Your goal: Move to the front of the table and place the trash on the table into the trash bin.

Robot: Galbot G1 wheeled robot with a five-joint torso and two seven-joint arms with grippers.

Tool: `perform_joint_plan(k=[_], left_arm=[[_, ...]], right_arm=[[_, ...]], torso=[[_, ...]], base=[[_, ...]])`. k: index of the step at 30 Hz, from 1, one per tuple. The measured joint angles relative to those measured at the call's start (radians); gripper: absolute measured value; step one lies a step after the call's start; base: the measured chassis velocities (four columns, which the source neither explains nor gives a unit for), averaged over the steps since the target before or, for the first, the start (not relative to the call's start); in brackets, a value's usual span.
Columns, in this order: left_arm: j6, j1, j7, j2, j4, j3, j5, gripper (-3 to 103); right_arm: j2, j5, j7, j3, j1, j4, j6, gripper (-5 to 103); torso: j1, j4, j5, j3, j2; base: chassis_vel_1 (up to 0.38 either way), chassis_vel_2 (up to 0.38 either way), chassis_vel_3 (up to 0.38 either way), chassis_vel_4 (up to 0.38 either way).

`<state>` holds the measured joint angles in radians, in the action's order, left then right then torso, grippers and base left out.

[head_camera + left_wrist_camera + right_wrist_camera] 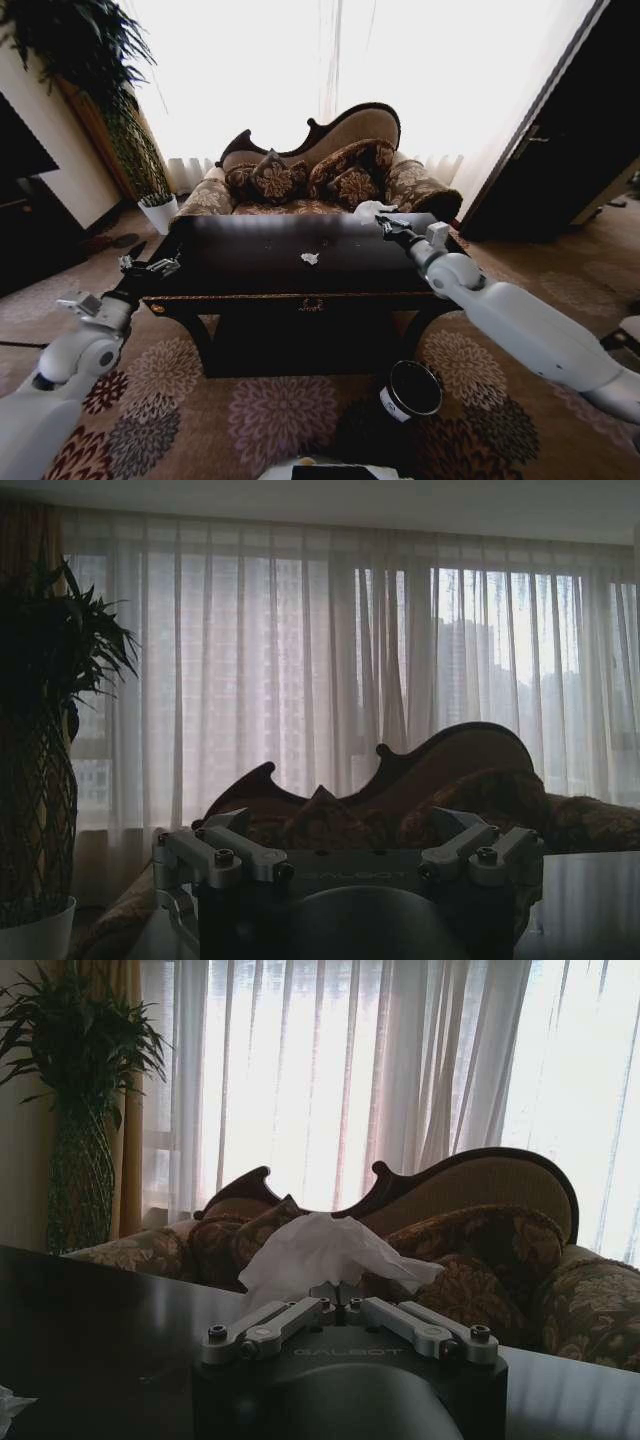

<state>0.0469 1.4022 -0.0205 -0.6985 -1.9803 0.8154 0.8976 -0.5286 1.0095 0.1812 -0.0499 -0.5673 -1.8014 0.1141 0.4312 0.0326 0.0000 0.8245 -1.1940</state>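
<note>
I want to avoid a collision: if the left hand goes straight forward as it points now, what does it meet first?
Probably nothing close. The left hand points over the table's left corner towards the sofa and curtains; the sofa would likely come first, though depth is unclear.

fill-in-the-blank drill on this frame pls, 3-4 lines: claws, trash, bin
1. The right claw is shut on a white crumpled ____ wad above the far right of the dark glossy wooden table.
2. The left claw hovers open at the table's ____ end.
3. Another small white paper scrap lies near the table's ____.
4. The small black cylindrical trash bin stands on the ____ in front of the table.

Missing: paper; left; middle; carpet
</note>
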Motion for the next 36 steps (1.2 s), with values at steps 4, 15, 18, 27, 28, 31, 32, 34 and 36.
perform_joint_plan(k=[4,15,18,27,28,31,32,34,36], left_arm=[[0.0,0.0,0.0,0.0,0.0,0.0,0.0,100],[0.0,0.0,-0.001,0.0,0.0,0.0,0.0,100],[0.0,0.0,0.0,0.0,0.0,0.0,0.0,100],[0.0,0.0,0.0,0.0,0.0,0.0,0.0,100],[0.0,0.0,0.0,0.0,0.0,0.0,0.0,100],[0.0,0.0,0.0,0.0,0.0,0.0,0.0,100],[0.0,0.0,0.0,0.0,0.0,0.0,0.0,100],[0.0,0.0,0.0,0.0,0.0,0.0,0.0,100],[0.0,0.0,0.0,0.0,0.0,0.0,0.0,100]], right_arm=[[0.036,-0.033,-0.009,0.219,-0.237,-0.074,-0.013,0],[-0.067,-0.098,-0.013,0.501,-0.505,-0.125,-0.047,0],[-0.114,-0.149,-0.03,0.635,-0.648,-0.146,-0.07,0],[-0.29,-0.277,-0.084,0.856,-0.987,-0.191,-0.17,0],[-0.316,-0.29,-0.088,0.867,-1.009,-0.191,-0.18,0],[-0.386,-0.314,-0.099,0.895,-1.076,-0.194,-0.21,0],[-0.386,-0.314,-0.099,0.895,-1.076,-0.194,-0.21,0],[-0.426,-0.337,-0.111,0.912,-1.131,-0.198,-0.24,0],[-0.467,-0.359,-0.126,0.916,-1.185,-0.199,-0.27,0]], torso=[[0.0,-0.0001,0.0001,0.0,0.0],[0.0,-0.0007,-0.0002,0.0,0.0],[0.0,-0.0004,-0.0002,0.0,0.0],[0.0,-0.0001,-0.0001,0.0,0.0],[0.0,-0.0002,-0.0001,0.0,0.0],[0.0,-0.0002,0.0001,0.0,0.0],[0.0,-0.0002,0.0001,0.0,0.0],[0.0,-0.0002,-0.0001,0.0,0.0],[0.0,-0.0001,-0.0002,0.0,0.0]], base=[[0.0,0.0,0.0,0.0],[0.0,0.0,0.0,0.0],[0.0,0.0,0.0,0.0],[0.0,0.0,0.0,0.0],[0.0,0.0,0.0,0.0],[0.0,0.0,0.0,0.0],[0.0,0.0,0.0,0.0],[0.0,0.0,0.0,0.0],[0.0,0.0,0.0,0.0]])
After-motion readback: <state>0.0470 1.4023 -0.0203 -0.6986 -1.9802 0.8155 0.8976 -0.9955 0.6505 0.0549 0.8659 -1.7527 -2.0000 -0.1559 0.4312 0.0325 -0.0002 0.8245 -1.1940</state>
